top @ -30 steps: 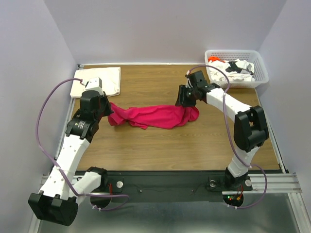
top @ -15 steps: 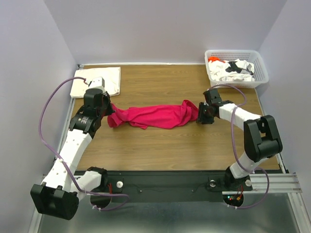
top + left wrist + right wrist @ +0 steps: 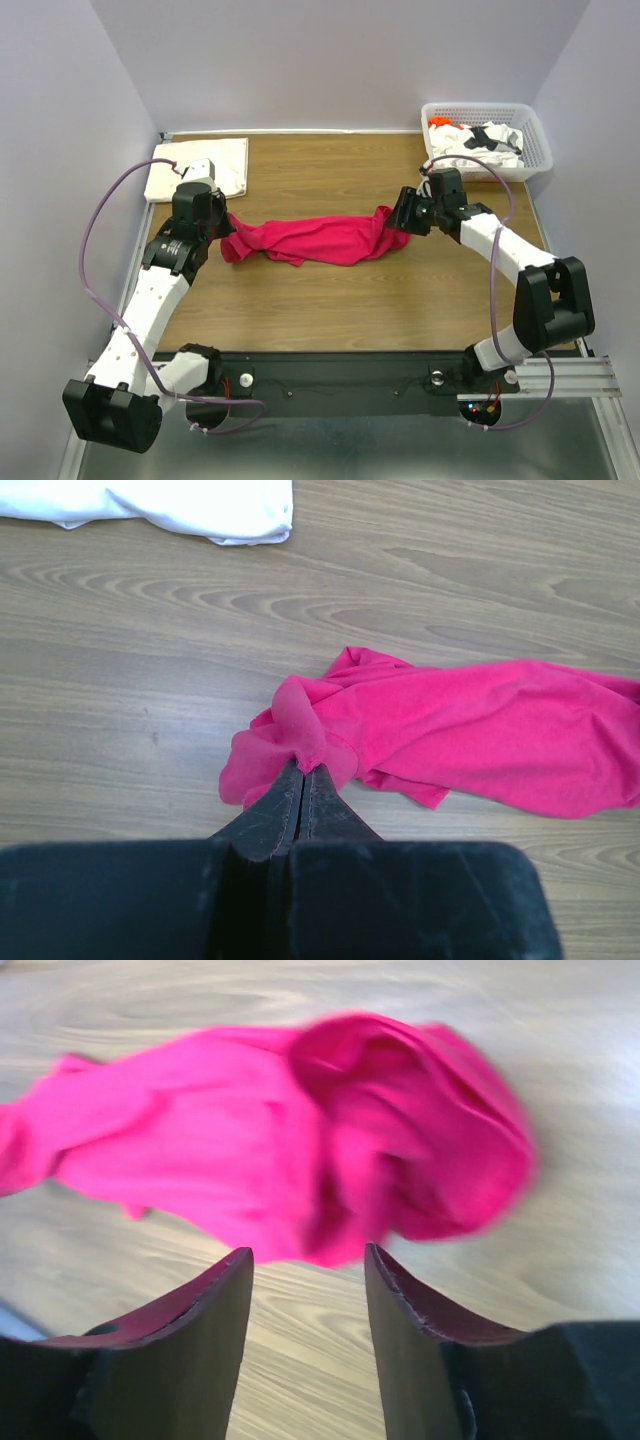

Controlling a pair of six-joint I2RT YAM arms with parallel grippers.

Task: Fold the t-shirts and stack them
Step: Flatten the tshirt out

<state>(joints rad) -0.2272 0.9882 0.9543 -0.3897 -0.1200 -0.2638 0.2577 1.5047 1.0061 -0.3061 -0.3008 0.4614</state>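
The magenta-red t-shirt (image 3: 320, 238) is lying bunched into a long rope across the middle of the wooden tabletop (image 3: 330, 300), with its right end heaped in a loose lump. The cloth is looking thin, soft and light. It is sagging and wrinkling wherever nothing supports it, so it is likely to drape, twist and slide over the smooth wood rather than hold a shape.

The left pincer (image 3: 303, 770) is clamped together on a small fold at the shirt's left tip, and the fabric is puckering out around its black fingertips. The right pincer (image 3: 308, 1260) is hovering just beside the heaped right end, its fingers spread apart and holding nothing. That wrist view is blurred, so it cannot be told whether a finger is grazing the cloth.

A sound hold, on this reading, would be a hem or shoulder corner at that right end. Taking a layer or two rather than the whole wad would let both arms stretch the shirt flat for folding, while gripping the lump itself is risking a lifted tangle.

At the far left corner a cream-white t-shirt (image 3: 200, 168) is lying folded flat, apart from the red one. At the far right, a white lattice basket (image 3: 540, 150) is holding crumpled shirts in white, black and orange (image 3: 475, 140), not yet folded.
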